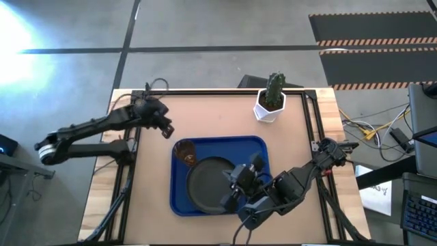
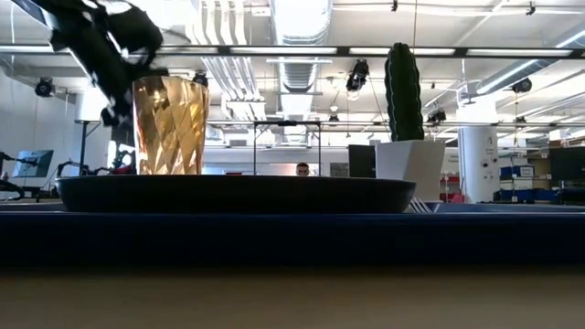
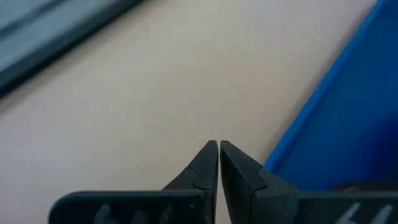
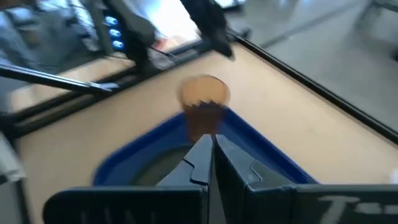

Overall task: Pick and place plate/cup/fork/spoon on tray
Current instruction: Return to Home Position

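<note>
The blue tray (image 1: 259, 147) lies in the middle of the table. The dark plate (image 1: 205, 183) rests flat in it. The amber cup (image 1: 184, 152) stands upright in the tray's far left corner, and also shows in the low view (image 2: 170, 125) and the right wrist view (image 4: 204, 99). My left gripper (image 1: 168, 131) is shut and empty above the bare table just beyond that corner (image 3: 219, 144). My right gripper (image 1: 232, 183) is shut and empty above the plate's right side, pointing toward the cup (image 4: 209, 140). The fork's tines show just right of the plate in the low view, but the spoon does not show; my right arm covers the tray's right part.
A white pot with a green cactus (image 1: 272, 101) stands near the table's far edge, right of the middle. Black rails (image 1: 311, 116) run along the table's far, left and right sides. Bare tabletop (image 1: 212, 116) lies between the tray and the far edge.
</note>
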